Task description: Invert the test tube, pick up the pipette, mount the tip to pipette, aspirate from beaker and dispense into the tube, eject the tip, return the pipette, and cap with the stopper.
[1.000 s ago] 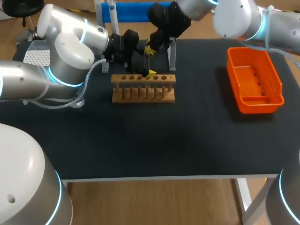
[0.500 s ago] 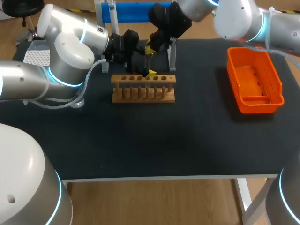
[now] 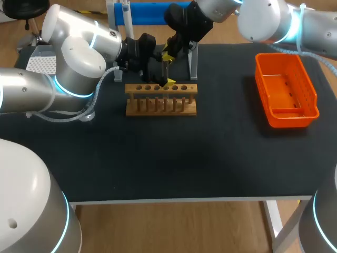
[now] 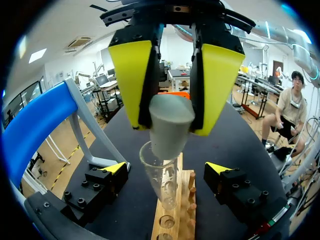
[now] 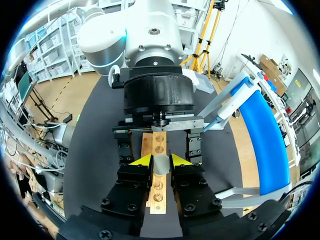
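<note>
Evidently stopper [image 4: 170,131] clamped by right gripper [image 4: 171,119] at test tube [image 4: 164,186] mouth, aligned for capping; tube held upright by wooden rack [image 3: 160,101], upper centre; left gripper [image 4: 167,169] spread open.

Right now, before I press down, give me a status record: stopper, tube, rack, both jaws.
stopper: grey, held from two sides, lower end at the tube's mouth
test tube: upright in the rack, under the stopper
wooden rack: far middle of the table
right jaws: shut on stopper
left jaws: open, either side of the tube, not touching
seated: cannot tell
</note>
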Tool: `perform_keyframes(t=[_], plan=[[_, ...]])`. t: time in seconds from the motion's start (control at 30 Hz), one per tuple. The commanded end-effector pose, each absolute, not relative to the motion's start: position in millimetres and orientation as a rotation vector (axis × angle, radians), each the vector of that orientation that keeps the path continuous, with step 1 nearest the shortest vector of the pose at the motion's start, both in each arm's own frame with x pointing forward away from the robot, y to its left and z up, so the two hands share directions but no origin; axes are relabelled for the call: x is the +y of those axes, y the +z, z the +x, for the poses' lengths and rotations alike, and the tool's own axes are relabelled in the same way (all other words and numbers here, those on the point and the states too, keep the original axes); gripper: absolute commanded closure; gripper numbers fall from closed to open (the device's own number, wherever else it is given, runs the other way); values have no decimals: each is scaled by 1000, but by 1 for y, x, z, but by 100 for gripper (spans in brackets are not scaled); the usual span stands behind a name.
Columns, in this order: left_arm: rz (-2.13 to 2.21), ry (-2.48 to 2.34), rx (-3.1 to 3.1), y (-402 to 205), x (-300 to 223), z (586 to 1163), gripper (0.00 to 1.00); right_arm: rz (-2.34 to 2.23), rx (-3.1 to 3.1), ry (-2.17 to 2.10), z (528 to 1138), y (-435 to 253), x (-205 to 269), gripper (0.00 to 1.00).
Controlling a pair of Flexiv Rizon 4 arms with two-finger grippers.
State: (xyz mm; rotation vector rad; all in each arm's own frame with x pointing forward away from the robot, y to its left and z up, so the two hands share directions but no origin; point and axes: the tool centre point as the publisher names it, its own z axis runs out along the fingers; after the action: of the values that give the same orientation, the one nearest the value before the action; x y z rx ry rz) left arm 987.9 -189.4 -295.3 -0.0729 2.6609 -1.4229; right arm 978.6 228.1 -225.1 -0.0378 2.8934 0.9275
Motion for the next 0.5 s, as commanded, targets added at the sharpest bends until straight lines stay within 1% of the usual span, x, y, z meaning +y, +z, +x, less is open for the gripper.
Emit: perform_keyframes(t=[0.03,0.5], plan=[[-71,-1421,2666,-295,-190,989,0,-32,2870,947,976,-223,223,100],[-71,-1421,2666,-295,-190,989,0,-42,2863,961,969,-220,219,100]])
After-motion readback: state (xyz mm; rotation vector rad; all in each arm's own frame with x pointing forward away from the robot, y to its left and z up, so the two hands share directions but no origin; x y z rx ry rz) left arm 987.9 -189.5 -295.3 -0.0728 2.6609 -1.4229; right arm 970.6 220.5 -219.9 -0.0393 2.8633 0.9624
